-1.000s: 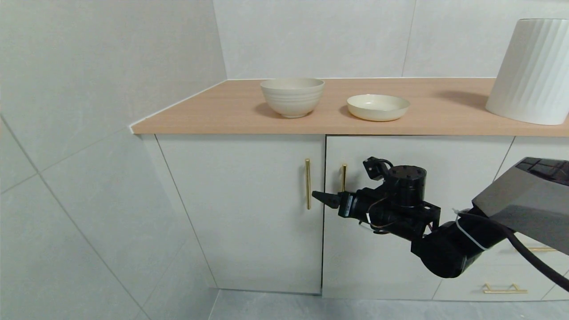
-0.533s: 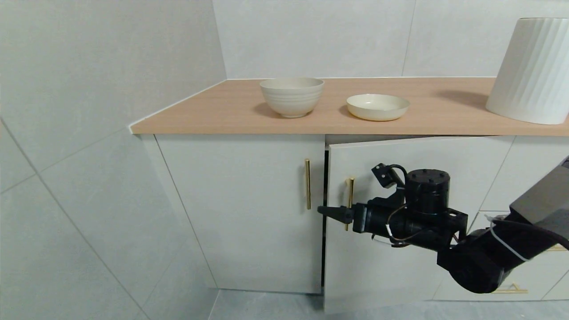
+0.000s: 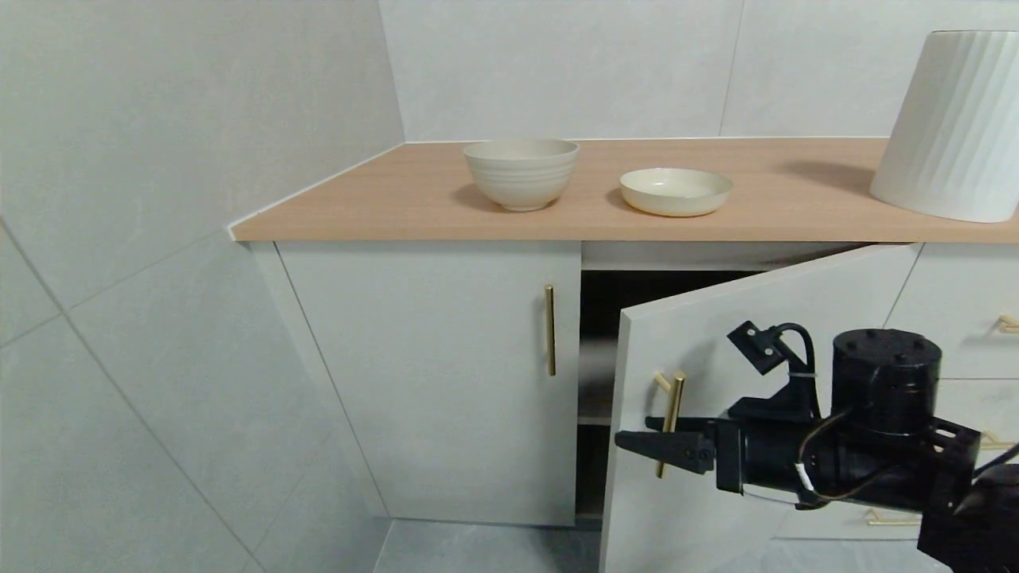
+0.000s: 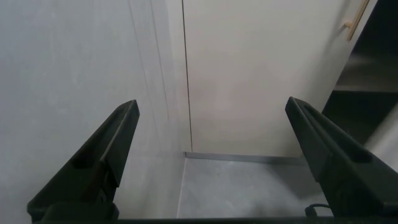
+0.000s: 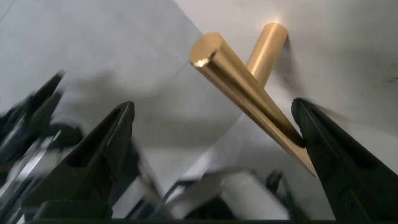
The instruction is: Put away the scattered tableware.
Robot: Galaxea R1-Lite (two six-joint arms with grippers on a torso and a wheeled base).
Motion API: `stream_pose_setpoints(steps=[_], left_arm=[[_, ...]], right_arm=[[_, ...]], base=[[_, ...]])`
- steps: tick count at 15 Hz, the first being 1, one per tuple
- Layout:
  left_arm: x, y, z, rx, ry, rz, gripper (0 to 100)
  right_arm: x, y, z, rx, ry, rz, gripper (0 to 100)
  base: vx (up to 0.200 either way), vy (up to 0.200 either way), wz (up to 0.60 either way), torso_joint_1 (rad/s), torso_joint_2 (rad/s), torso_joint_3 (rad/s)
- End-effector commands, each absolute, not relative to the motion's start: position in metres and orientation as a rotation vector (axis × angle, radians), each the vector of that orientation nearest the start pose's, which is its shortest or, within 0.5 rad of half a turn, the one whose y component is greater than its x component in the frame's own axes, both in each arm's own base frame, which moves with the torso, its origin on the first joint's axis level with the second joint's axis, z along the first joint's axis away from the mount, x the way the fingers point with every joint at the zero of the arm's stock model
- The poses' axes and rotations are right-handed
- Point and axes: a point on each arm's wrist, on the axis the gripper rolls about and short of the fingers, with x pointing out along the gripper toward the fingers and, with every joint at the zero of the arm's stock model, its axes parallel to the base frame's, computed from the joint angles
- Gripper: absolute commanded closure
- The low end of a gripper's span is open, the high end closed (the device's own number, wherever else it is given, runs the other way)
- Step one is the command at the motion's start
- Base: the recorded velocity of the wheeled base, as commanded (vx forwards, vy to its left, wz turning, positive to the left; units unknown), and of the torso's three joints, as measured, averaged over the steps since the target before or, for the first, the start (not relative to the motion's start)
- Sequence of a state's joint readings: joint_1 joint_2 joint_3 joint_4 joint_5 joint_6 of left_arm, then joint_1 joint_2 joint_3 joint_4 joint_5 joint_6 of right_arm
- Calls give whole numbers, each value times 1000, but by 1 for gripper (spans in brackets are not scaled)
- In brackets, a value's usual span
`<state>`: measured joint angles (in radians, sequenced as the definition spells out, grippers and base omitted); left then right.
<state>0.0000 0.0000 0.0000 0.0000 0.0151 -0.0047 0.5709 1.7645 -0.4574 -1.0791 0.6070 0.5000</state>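
The cabinet door (image 3: 740,318) stands ajar at lower right, a dark opening (image 3: 599,314) beside it. The right claw (image 3: 637,439) is spread around its upright gold handle (image 3: 673,410). The bowl (image 3: 521,172) and dish (image 3: 676,191) sit mouth-up on the desk (image 3: 382,208), upper centre. The left claw (image 4: 211,107) is released.

Head camera set high, looking forward and down; counter (image 3: 382,199) across the upper frame, open cabinet door (image 3: 796,302) at lower right; left wrist camera low, facing the closed door (image 4: 261,74) from farther back; right wrist camera very close on the brass handle (image 5: 249,106); head view shares both the closed door and the handle.
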Motion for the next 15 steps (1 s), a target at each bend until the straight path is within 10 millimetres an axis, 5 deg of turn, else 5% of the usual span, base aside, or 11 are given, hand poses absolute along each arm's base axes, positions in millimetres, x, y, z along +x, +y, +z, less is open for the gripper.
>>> stream_pose_setpoints(steps=[1, 10, 15], left_arm=[[-23, 0, 75, -5, 0, 15, 0], [-23, 0, 76, 12, -1, 14, 0], [-25, -2, 84, 162, -37, -94, 0]], right_arm=[[196, 144, 134, 443, 513, 1150, 0], [187, 140, 132, 441, 529, 1169, 0], [186, 139, 134, 441, 519, 1169, 0]], base=[[0, 0, 0, 0, 0, 0], [0, 0, 0, 0, 0, 0], [0, 0, 0, 0, 0, 0]])
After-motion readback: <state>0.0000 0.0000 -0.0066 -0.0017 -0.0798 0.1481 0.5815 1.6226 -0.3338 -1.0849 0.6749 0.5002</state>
